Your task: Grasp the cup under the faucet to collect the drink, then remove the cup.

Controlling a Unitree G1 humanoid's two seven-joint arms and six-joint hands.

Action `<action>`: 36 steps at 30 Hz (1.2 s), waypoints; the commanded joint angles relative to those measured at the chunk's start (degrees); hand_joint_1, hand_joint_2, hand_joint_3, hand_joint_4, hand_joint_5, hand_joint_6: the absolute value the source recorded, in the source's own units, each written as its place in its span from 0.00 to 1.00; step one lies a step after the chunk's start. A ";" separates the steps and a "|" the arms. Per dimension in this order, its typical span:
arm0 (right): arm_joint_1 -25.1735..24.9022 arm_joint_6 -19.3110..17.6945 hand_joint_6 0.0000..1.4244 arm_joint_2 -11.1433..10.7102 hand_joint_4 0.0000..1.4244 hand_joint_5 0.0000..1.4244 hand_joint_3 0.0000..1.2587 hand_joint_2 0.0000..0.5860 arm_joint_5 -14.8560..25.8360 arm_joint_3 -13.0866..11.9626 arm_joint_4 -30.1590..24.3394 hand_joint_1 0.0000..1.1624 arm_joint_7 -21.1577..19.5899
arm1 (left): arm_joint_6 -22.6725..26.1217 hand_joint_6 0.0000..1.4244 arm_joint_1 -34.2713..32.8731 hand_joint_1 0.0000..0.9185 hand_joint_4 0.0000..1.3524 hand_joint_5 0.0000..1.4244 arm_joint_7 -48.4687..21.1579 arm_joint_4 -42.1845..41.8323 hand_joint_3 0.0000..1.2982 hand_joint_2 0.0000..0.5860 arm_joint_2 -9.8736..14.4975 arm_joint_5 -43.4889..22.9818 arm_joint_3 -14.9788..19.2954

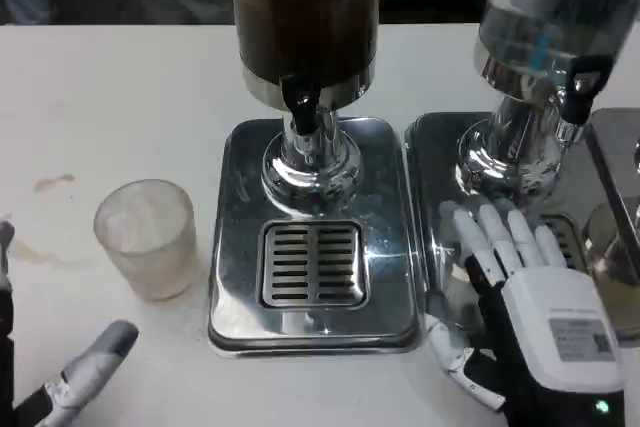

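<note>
While left robot hand [70,377] sits cropped, cup [146,237] stands unobstructed

Cup [146,237] upright on table [120,97], left of drip tray [235,217]; left hand [70,382] near, right hand [530,297] spread flat.

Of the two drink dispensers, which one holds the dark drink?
The left dispenser, centred in the view above the slotted drip grille, holds the dark brown drink. The right dispenser, behind the right hand, holds clear liquid.
</note>
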 commanded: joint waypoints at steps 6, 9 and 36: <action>1.52 2.01 0.00 0.80 0.00 0.00 0.07 0.89 -1.37 0.01 -2.16 0.29 -0.63 | -14.26 0.00 -17.13 0.00 0.00 0.00 -6.98 22.32 0.00 0.05 5.95 -11.22 0.02; 1.98 2.24 0.00 0.96 0.00 0.00 0.07 0.89 -1.31 0.02 -2.54 0.29 -0.40 | -19.78 0.00 -22.16 0.00 0.00 0.00 -10.16 30.96 0.00 0.00 8.30 -12.68 -1.27; 4.69 3.42 0.00 2.63 0.00 0.00 0.07 0.85 -2.12 1.15 -6.05 0.30 1.04 | -31.16 0.00 -42.44 0.13 0.00 0.00 -5.12 63.91 0.00 0.00 2.54 -13.70 -9.38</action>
